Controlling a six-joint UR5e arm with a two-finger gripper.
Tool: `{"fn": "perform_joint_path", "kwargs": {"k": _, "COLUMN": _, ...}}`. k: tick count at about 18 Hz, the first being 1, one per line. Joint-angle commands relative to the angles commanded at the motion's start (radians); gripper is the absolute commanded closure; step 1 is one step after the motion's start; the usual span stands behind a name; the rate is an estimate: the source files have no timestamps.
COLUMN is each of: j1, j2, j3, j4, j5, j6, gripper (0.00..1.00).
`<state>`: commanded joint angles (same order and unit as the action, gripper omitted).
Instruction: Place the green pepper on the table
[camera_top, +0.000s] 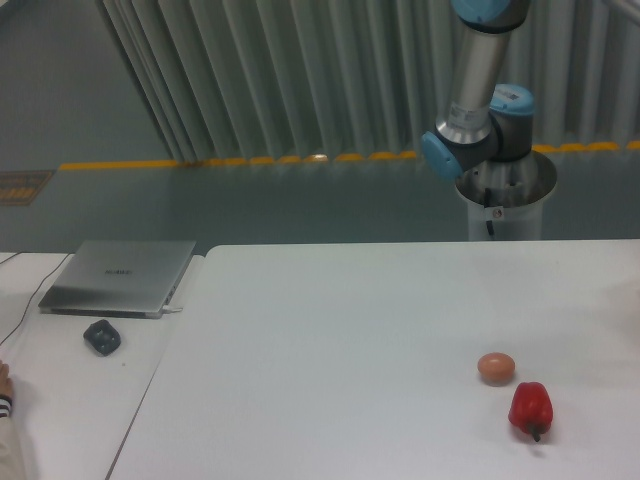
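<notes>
Since the arm (478, 90) runs up out of the top edge, you can't see the claw at all, so there's no telling whether it's open, closed or holding anything. What you do get is the silver upper link and the blue-capped joint sitting over the round base (505, 195), just behind the far edge of the table (330, 350).

You won't spot the green pepper anywhere in this view either.

Taking the red bell pepper (530, 408) as your landmark: it lies near the table's front right corner, stem end pointing toward you. The small brownish-orange ball (496, 367) sits just behind and left of it, close but not touching. Way off to the pepper's left, on the separate narrower desk (70, 400), you've got a closed silver laptop (118, 277) with a dark mouse (102, 336) just in front of it.
</notes>
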<state>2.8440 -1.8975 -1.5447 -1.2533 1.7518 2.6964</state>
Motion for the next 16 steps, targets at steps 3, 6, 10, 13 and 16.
{"fn": "perform_joint_path", "kwargs": {"k": 3, "j1": -0.003, "j2": 0.000, "j3": -0.005, "j4": 0.000, "j5": 0.000, "j6": 0.063, "gripper": 0.00}}
{"fn": "perform_joint_path", "kwargs": {"k": 6, "j1": -0.012, "j2": -0.003, "j3": -0.029, "j4": 0.000, "j5": -0.014, "j6": 0.114, "gripper": 0.00}}
{"fn": "perform_joint_path", "kwargs": {"k": 10, "j1": -0.067, "j2": -0.003, "j3": -0.072, "j4": 0.002, "j5": -0.032, "j6": 0.111, "gripper": 0.00}}
{"fn": "perform_joint_path", "kwargs": {"k": 13, "j1": -0.074, "j2": -0.002, "j3": -0.068, "j4": -0.009, "j5": -0.041, "j6": 0.118, "gripper": 0.00}}
{"fn": "perform_joint_path", "kwargs": {"k": 16, "j1": -0.028, "j2": 0.003, "j3": -0.054, "j4": -0.040, "j5": -0.040, "j6": 0.151, "gripper": 0.00}}
